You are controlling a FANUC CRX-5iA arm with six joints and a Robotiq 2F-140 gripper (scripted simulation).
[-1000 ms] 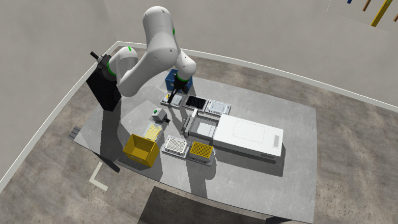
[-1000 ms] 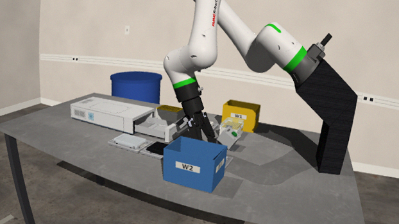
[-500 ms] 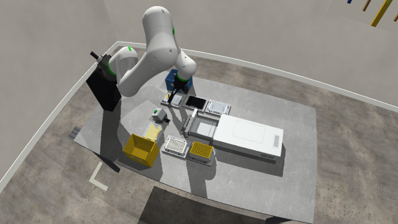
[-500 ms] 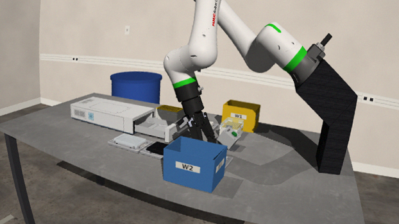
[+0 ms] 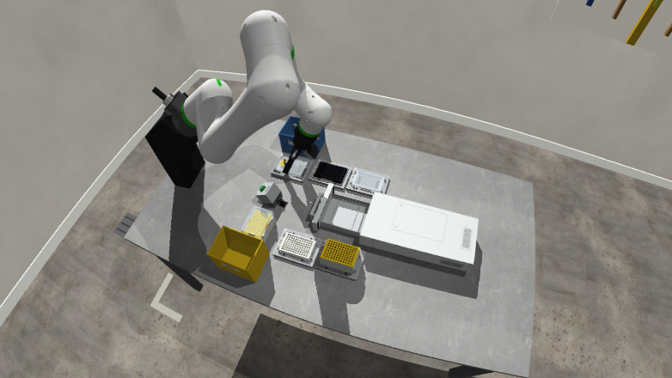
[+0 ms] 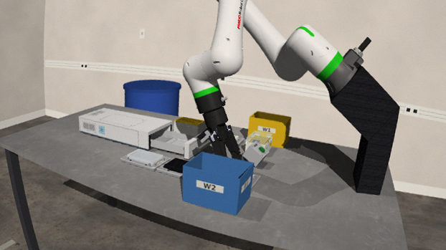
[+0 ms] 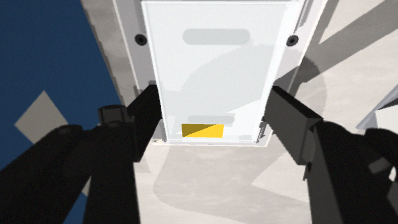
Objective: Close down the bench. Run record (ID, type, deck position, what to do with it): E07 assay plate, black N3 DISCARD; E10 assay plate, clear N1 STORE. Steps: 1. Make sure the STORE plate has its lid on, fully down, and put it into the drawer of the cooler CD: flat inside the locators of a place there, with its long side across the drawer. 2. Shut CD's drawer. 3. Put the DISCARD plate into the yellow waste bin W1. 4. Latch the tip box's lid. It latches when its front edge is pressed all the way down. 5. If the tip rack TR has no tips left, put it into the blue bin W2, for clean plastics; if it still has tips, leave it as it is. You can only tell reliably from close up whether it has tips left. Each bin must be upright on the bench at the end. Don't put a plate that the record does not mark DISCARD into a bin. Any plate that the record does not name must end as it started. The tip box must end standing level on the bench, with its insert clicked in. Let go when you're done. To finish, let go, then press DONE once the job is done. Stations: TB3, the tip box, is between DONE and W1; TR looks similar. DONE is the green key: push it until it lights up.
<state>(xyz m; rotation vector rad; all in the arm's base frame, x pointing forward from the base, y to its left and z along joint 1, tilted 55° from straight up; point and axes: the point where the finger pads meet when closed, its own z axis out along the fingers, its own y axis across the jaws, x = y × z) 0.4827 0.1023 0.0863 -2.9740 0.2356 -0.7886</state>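
Observation:
The clear assay plate (image 5: 297, 167) (image 7: 215, 65) has a white lid and a yellow tag (image 7: 202, 130). It lies in the leftmost deck nest, next to the blue bin W2 (image 5: 286, 133) (image 6: 214, 186) (image 7: 45, 50). My gripper (image 5: 292, 161) (image 7: 212, 101) reaches down over it, and its two black fingers are shut on the plate's long sides. In the exterior view the fingers (image 6: 228, 147) dip behind W2 and the plate is hidden. The black assay plate (image 5: 330, 172) (image 6: 175, 164) lies in the nest to the right. The cooler CD (image 5: 420, 228) (image 6: 121, 126) has its drawer (image 5: 345, 216) pulled open.
A third, clear plate (image 5: 369, 180) (image 6: 144, 157) lies right of the black one. The green DONE key (image 5: 262, 189), the tip box (image 5: 258, 222) and the yellow bin W1 (image 5: 237, 253) (image 6: 267, 128) stand in a row. A white rack (image 5: 296, 245) and a yellow rack (image 5: 339, 252) stand before the cooler.

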